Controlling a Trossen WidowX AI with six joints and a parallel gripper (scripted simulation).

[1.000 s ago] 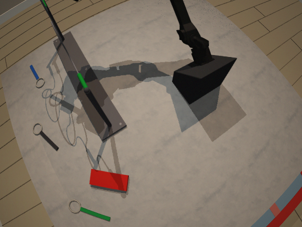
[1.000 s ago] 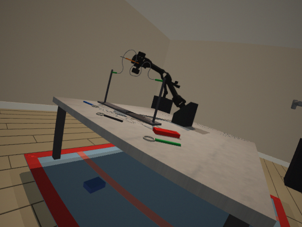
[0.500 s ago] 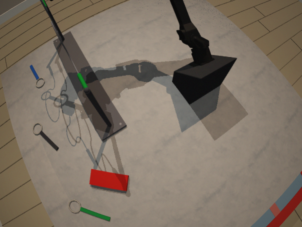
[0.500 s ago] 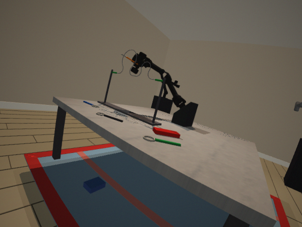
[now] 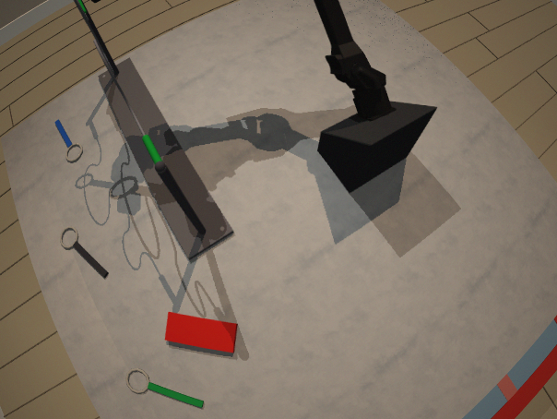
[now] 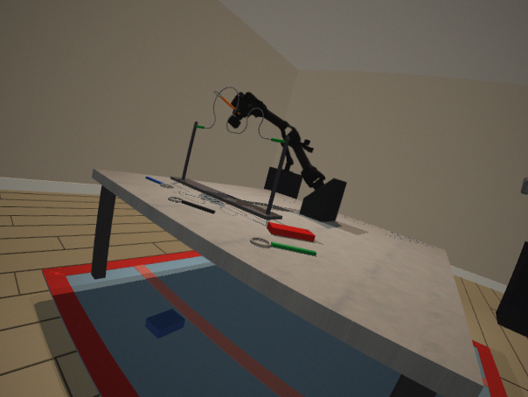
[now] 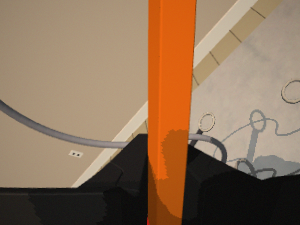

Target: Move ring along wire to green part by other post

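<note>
The orange handle (image 6: 227,102) (image 7: 171,74) is held near its lower end and slants up left to its ring (image 6: 217,94). The ring is at the upper left of the tall wire hump nearer the far post (image 6: 190,150); it seems to be around the wire, but contact is too small to tell. It is outside the wrist view. My gripper (image 6: 236,109) (image 7: 153,143) is shut on the handle. The grey wire (image 6: 236,132) (image 7: 75,141) crosses behind the handle in the wrist view. Green parts sit by the far post (image 6: 200,127) and near post (image 6: 278,140) (image 5: 152,149).
The wire dips low beside my gripper, then rises in a second hump. The posts stand on a dark base plate (image 5: 207,217). Loose ring tools, blue (image 5: 64,134), black (image 5: 90,259) and green (image 5: 175,395), and a red block (image 5: 201,332) (image 6: 290,232) lie on the table.
</note>
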